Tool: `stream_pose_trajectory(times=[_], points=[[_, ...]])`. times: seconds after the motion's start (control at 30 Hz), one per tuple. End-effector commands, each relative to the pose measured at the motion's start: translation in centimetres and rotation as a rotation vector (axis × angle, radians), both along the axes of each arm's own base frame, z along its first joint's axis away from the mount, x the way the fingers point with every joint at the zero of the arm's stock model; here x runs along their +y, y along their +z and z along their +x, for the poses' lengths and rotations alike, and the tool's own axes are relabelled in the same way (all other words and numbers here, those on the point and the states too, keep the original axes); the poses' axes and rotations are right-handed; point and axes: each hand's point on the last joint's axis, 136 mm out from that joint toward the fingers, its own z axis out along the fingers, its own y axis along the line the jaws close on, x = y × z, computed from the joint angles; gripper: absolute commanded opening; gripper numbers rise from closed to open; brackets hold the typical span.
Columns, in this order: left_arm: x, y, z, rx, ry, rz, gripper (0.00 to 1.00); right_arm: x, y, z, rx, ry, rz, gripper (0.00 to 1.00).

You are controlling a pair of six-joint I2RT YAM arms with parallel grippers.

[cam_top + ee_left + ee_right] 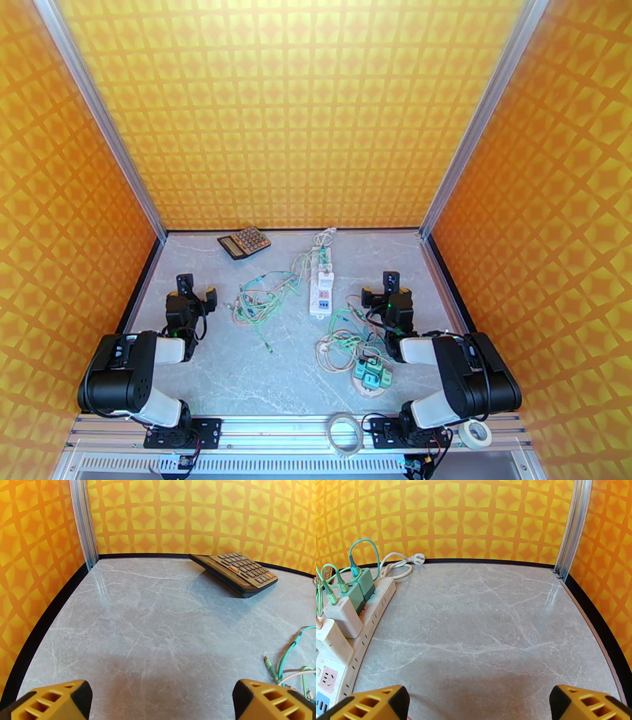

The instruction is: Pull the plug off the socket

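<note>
The socket strip (371, 612) lies on the worktop (482, 630), ahead and to the left of the right claw (478, 703), with its long axis running away from that claw. Four plugs stand in the strip in a row: two green plugs (359, 588) beyond two white plugs (340, 616). The right claw and the left claw (162, 701) are both spread wide and empty.

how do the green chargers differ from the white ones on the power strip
Colour: the green chargers are teal-green, the white chargers plain white. Place: the green chargers stand farther back on the power strip, the white chargers nearer the front. All are plugged in upright.
</note>
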Motion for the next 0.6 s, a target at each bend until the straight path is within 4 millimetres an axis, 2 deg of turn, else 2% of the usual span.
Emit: stream_pose_trajectory(times=[0.0,0.57], points=[[-0.75,0.33,0.18,-0.014,-0.034,0.017,0.99,0.28,0.47,0.34,-0.014,0.011,0.022,0.99],[-1.2,0.39,0.13,-0.019,-0.049,0.031,0.99,0.29,0.46,0.33,-0.013,0.011,0.02,0.98]])
